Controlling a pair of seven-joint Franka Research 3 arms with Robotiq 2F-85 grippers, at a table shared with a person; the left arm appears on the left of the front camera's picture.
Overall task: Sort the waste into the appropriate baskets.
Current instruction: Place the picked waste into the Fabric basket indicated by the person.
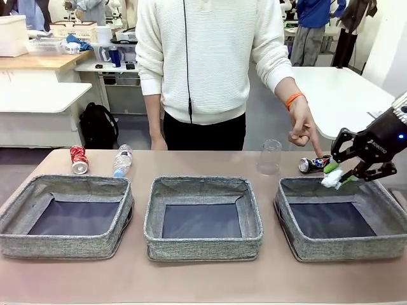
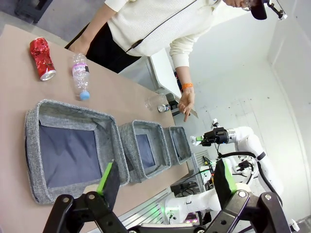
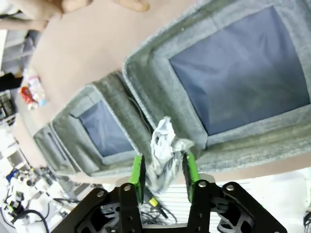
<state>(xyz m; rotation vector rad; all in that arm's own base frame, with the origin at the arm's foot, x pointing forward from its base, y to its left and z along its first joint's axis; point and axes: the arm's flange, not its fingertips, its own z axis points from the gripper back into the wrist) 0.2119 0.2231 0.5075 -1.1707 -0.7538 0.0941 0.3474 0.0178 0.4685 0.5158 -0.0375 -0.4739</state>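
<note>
My right gripper (image 1: 336, 175) hangs over the back rim of the right basket (image 1: 337, 249), shut on a crumpled white paper ball (image 1: 332, 179). In the right wrist view the paper ball (image 3: 163, 150) sits between the green pads of that gripper (image 3: 163, 162), above the basket's wall (image 3: 146, 87). My left gripper (image 2: 165, 170) is open and holds nothing, high up and to the left of the left basket (image 2: 34, 145). Behind the baskets lie a red crushed can (image 1: 78, 159), a clear bottle (image 1: 122, 160), a clear cup (image 1: 269, 157) and a dark crushed can (image 1: 313, 164).
The person stands at the far side of the table; one hand (image 1: 305, 130) points a finger down at the dark can, close to my right gripper. The left basket (image 1: 63, 244) and the middle basket (image 1: 203, 244) hold nothing. A bare strip of table runs along the front.
</note>
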